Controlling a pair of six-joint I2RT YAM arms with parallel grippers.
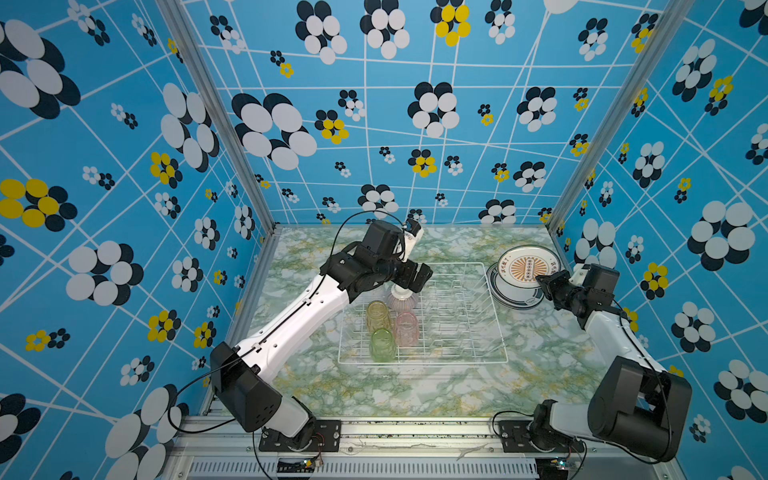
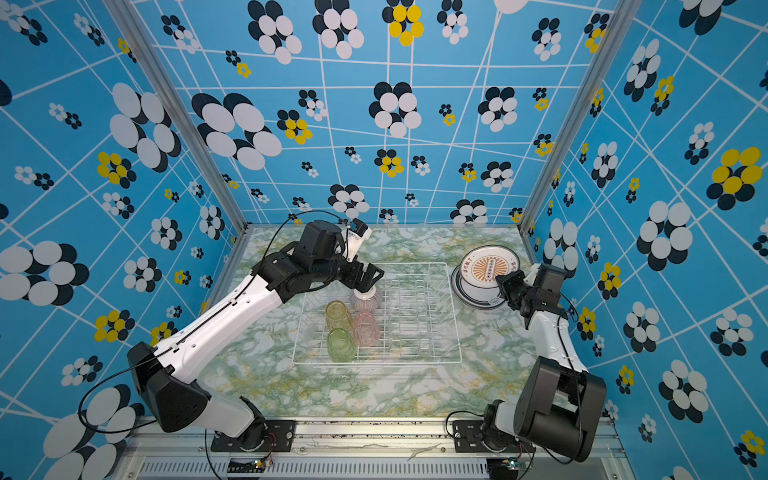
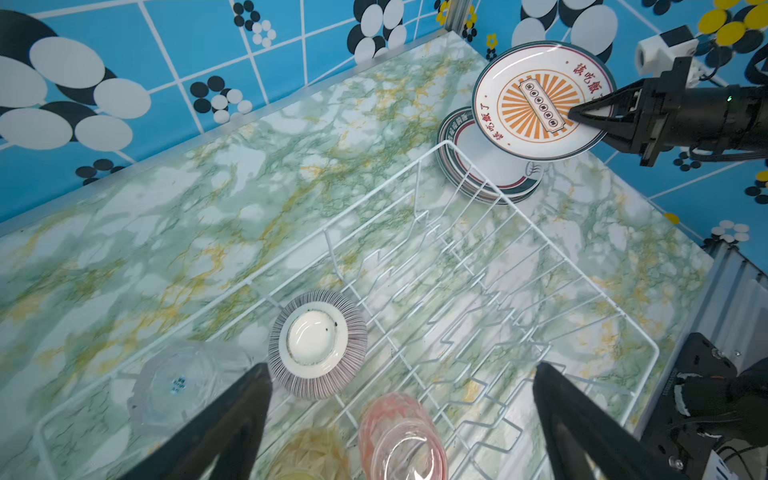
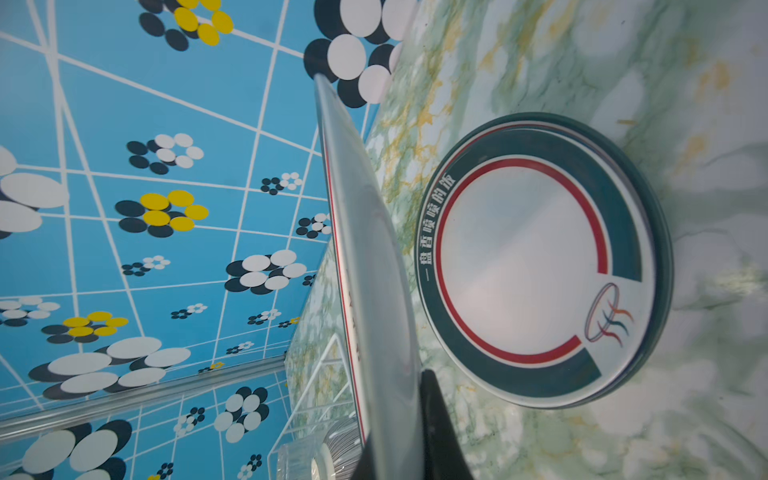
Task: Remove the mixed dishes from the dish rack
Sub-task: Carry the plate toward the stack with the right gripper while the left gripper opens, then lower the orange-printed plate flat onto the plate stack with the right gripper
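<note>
R gripper (image 3: 582, 114) w/ sunburst plate (image 3: 536, 104), prob. clear of stack (image 3: 498, 178)

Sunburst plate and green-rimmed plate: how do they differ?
The sunburst plate is held tilted by the right gripper; the green-rimmed plate lies flat atop a stack on the table. The sunburst plate's centre is orange-printed; the green-rimmed plate's is plain white. Both are round.

Light was bright, even and diffuse; shadows on the table (image 1: 436, 390) were faint and soft. Both top views were sharp and wide-angle, wall lines straight. Left wrist view was fairly sharp, pink tumbler (image 3: 401, 436) a little out of focus. Right wrist view: sunburst plate (image 4: 374, 291) was blurred close up, soft sheen on stacked plates (image 4: 519, 266).
</note>
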